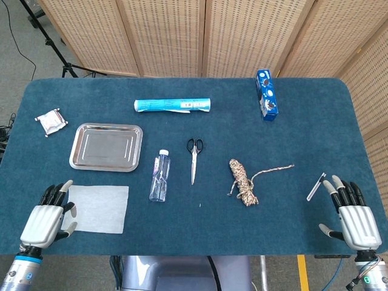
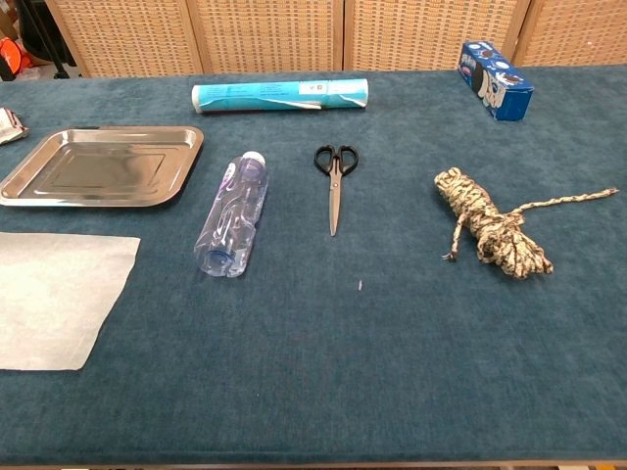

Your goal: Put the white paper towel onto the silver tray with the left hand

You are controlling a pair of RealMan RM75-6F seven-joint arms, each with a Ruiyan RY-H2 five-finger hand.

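Observation:
The white paper towel (image 1: pixel 100 208) (image 2: pixel 59 297) lies flat on the blue cloth near the front left. Just behind it sits the silver tray (image 1: pixel 106 147) (image 2: pixel 103 165), with nothing on it. My left hand (image 1: pixel 45 218) hovers at the towel's left edge, fingers apart and holding nothing; whether it touches the towel is unclear. My right hand (image 1: pixel 351 215) hovers open at the front right corner, far from the towel. Neither hand appears in the chest view.
A plastic bottle (image 1: pixel 160 176) lies right of the tray and towel. Scissors (image 1: pixel 194 157), a rope bundle (image 1: pixel 244 180), a blue-white tube (image 1: pixel 173 105), a blue box (image 1: pixel 267 94) and a crumpled wrapper (image 1: pixel 51 121) are spread about. A thin stick (image 1: pixel 315 185) lies by my right hand.

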